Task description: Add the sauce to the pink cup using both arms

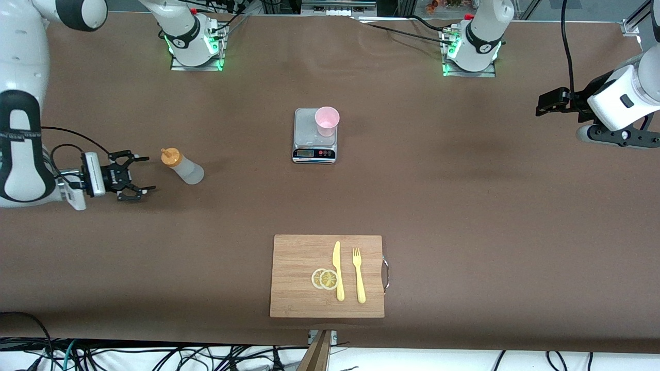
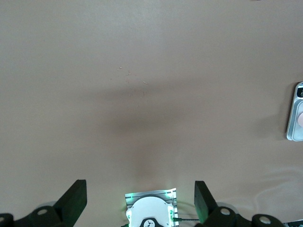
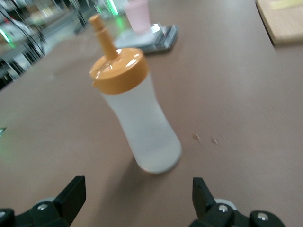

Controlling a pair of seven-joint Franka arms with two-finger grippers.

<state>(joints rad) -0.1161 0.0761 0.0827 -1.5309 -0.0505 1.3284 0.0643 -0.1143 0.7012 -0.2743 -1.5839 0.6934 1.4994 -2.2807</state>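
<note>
The sauce bottle (image 1: 183, 166), translucent with an orange nozzle cap, stands on the table toward the right arm's end. My right gripper (image 1: 144, 174) is open and empty, low beside the bottle with a small gap between them. In the right wrist view the bottle (image 3: 142, 123) stands upright just ahead of the open gripper (image 3: 137, 194). The pink cup (image 1: 327, 120) stands on a small kitchen scale (image 1: 314, 147) at mid-table; it also shows in the right wrist view (image 3: 138, 14). My left gripper (image 1: 542, 103) is open and empty, held above the table at the left arm's end, where it waits; its wrist view (image 2: 140, 191) shows bare table.
A wooden cutting board (image 1: 299, 278) lies nearer the front camera than the scale, with a yellow knife (image 1: 337, 270), a yellow fork (image 1: 358, 275) and two lemon slices (image 1: 325, 279) on it. The scale's edge shows in the left wrist view (image 2: 294, 113).
</note>
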